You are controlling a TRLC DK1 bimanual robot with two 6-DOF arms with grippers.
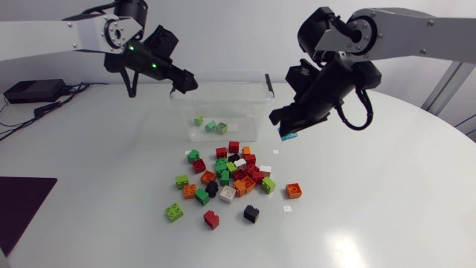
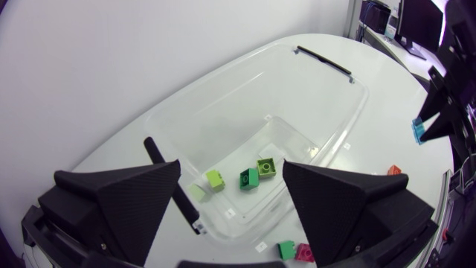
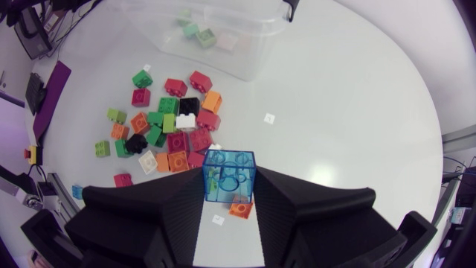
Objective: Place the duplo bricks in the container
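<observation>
One blue brick (image 3: pixel 229 173) — tight inside the right pincer (image 3: pixel 229 195)

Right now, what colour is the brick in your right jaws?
The brick is clear blue, best in right wrist view.

The white, round counter (image 1: pixel 372 223) carries a clear plastic container (image 1: pixel 249 112) toward its far side. In front of the container, a loose heap of duplo bricks (image 1: pixel 232 175) in red, green, orange, black and white lies directly on the surface. A few lie apart from the heap: a lime brick (image 1: pixel 174 212), a red brick (image 1: pixel 211 219) and a black brick (image 1: pixel 251 214) on the near side, and an orange brick (image 1: pixel 294 190) off to the right. Two small white tags (image 1: pixel 287 208) lie flat near the bricks. A dark purple mat (image 1: pixel 22 201) covers the near left edge, and a black box (image 1: pixel 33 91) with cables sits at the far left.
</observation>
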